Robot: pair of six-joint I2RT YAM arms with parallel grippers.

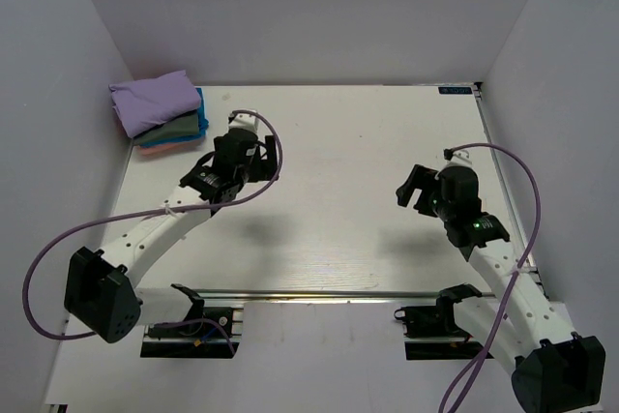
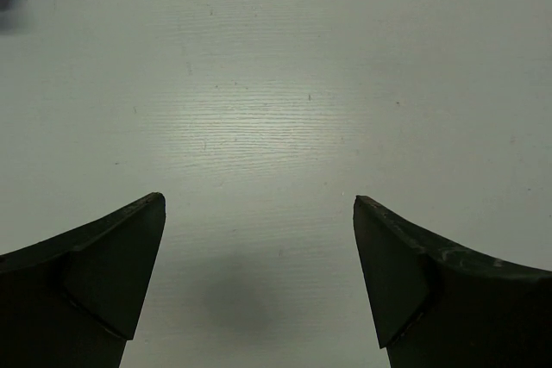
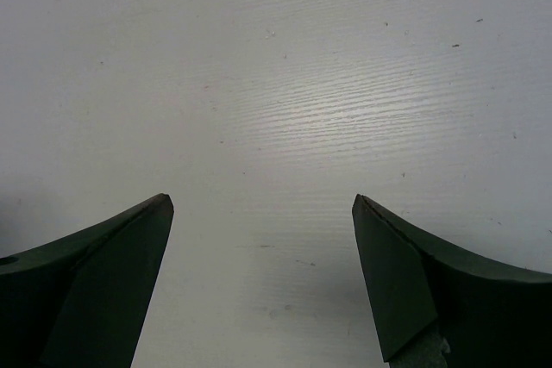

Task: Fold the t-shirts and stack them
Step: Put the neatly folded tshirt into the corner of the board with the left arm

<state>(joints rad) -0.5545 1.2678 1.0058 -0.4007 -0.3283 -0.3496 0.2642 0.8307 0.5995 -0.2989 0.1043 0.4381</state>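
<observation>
Lavender shirt (image 1: pixel 155 102) tops my stack (image 1: pixel 179 129), far left.
Left gripper (image 2: pixel 259 202) and right gripper (image 3: pixel 263 200) hang empty, jaws spread.

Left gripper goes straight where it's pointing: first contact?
Likely the bare table: the open left gripper faces nothing else. The t-shirt stack sits off to one side, outside that line.

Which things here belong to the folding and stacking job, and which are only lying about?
For the job: lavender t-shirt, olive-grey t-shirt, blue t-shirt, salmon-pink t-shirt, all in one pile; left gripper, right gripper, both open and empty.
Not for the job: table, purple cables, dark label.
</observation>
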